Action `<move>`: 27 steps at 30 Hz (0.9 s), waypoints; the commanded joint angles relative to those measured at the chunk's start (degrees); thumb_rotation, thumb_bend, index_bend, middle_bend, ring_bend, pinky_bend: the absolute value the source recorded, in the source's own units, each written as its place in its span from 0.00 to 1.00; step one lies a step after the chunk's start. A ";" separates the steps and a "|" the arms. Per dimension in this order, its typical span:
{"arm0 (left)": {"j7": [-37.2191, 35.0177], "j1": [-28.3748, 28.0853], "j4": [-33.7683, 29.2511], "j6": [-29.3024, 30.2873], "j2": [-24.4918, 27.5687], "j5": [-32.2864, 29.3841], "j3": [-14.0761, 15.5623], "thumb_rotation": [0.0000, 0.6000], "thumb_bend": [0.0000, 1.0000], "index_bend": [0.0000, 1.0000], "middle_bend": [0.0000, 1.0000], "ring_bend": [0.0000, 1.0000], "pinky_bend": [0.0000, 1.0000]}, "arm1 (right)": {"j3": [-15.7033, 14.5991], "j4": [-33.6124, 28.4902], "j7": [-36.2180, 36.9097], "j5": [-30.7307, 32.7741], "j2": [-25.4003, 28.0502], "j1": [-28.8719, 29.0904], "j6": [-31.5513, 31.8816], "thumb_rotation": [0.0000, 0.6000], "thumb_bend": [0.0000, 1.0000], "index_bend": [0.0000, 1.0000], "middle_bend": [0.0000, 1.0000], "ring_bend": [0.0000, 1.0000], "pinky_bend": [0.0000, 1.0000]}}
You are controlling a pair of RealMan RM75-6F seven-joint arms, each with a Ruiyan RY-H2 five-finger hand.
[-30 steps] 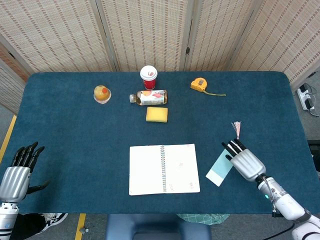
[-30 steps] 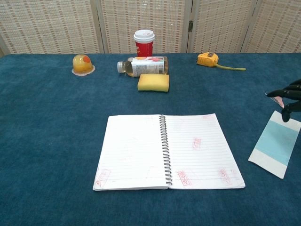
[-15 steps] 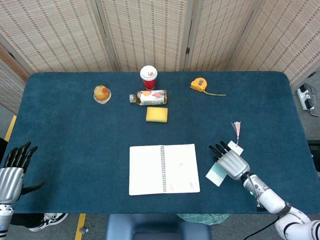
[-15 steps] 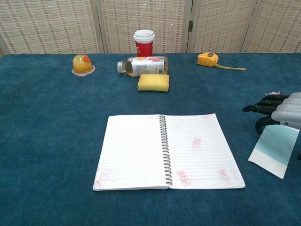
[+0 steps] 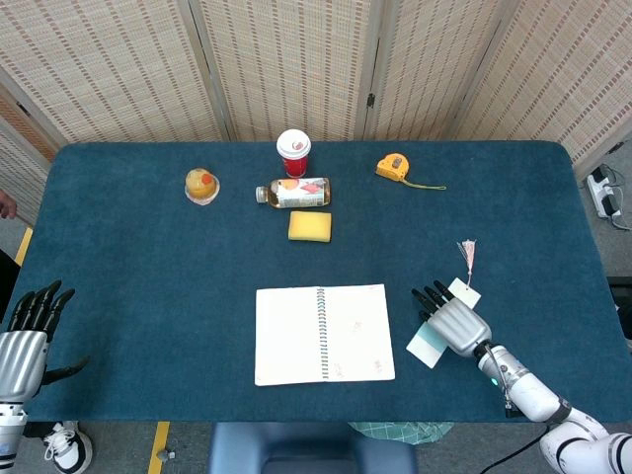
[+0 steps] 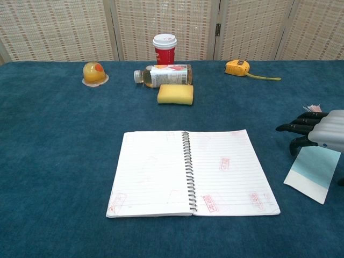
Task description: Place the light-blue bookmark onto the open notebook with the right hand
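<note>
The light-blue bookmark [image 5: 429, 347] [image 6: 315, 173] lies flat on the blue cloth just right of the open spiral notebook [image 5: 323, 333] [image 6: 191, 172]; its pink tassel [image 5: 467, 255] trails toward the back. My right hand [image 5: 454, 322] [image 6: 317, 131] hovers over the bookmark's upper half, its fingers stretched out toward the notebook and holding nothing. The part of the bookmark under the hand is hidden. My left hand [image 5: 28, 336] is open at the table's front left corner, above the cloth.
At the back stand a red cup [image 5: 293, 152], a bottle lying on its side [image 5: 293, 193], a yellow sponge [image 5: 310, 226], a yellow-orange fruit cup [image 5: 201, 185] and a yellow tape measure [image 5: 393, 167]. Folding screens close off the far side.
Over the last second my right hand slid left, from the bookmark's right side to over its upper half, then nearly stopped. The left hand barely moved. The bookmark has not moved.
</note>
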 commanded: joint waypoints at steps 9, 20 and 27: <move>0.86 -0.02 -0.20 -0.28 -0.13 -0.36 -0.06 1.00 0.12 0.12 0.02 0.00 0.00 | -0.60 1.24 0.33 0.44 -0.76 0.52 0.19 1.00 0.04 0.31 0.00 0.00 0.00; 1.29 -0.07 -0.19 -0.46 -0.24 -0.44 -0.04 1.00 0.12 0.12 0.02 0.00 0.00 | -0.92 2.64 0.80 0.28 -1.91 0.28 2.10 1.00 0.06 0.45 0.00 0.00 0.00; 1.14 0.00 -0.16 -0.31 -0.21 -0.43 -0.07 1.00 0.12 0.12 0.02 0.00 0.00 | -0.89 2.71 0.89 0.04 -2.03 0.19 3.42 1.00 0.06 0.45 0.00 0.00 0.00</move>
